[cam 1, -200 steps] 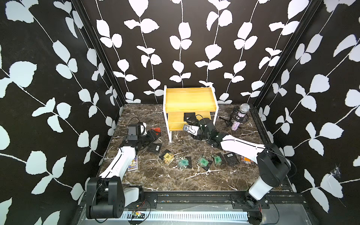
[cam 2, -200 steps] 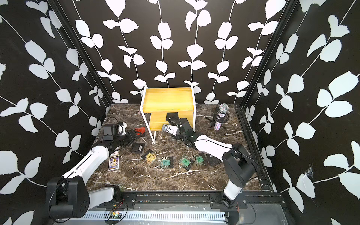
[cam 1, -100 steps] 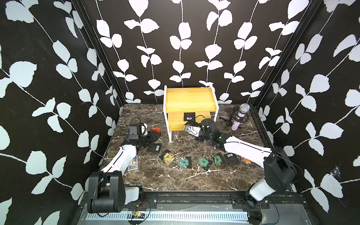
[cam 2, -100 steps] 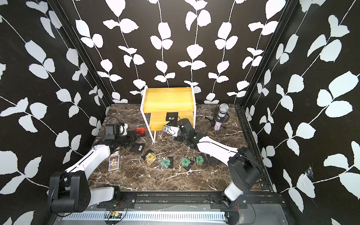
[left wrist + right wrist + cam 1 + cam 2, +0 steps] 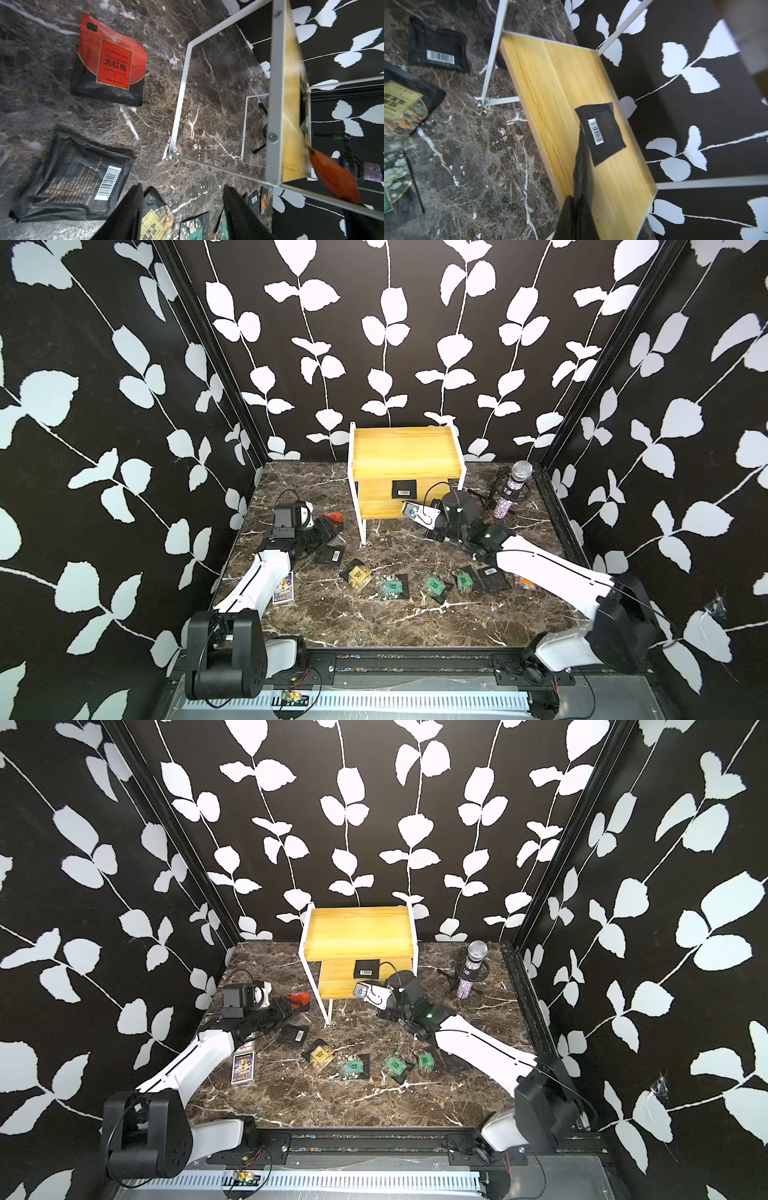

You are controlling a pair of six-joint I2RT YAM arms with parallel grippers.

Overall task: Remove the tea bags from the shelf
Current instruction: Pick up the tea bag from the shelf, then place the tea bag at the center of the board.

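Tea bag (image 5: 607, 128) flat on shelf (image 5: 560, 87) lower board | right hand (image 5: 581, 133) clenched at its edge | left hand (image 5: 182, 187) released

**Shelf (image 5: 405, 452) at the back of the marble table (image 5: 374, 626), one black tea bag (image 5: 404, 489) on its lower board**

In a top view, the right gripper (image 5: 434, 532) was raised just beside the shelf's front right corner, its jaws hidden under the wrist. The left gripper (image 5: 330, 529) rested near a red tea bag (image 5: 332, 516). More tea bags (image 5: 392, 587) lay in a loose row across the table's middle. A glittery microphone (image 5: 513, 489) stood at the back right.
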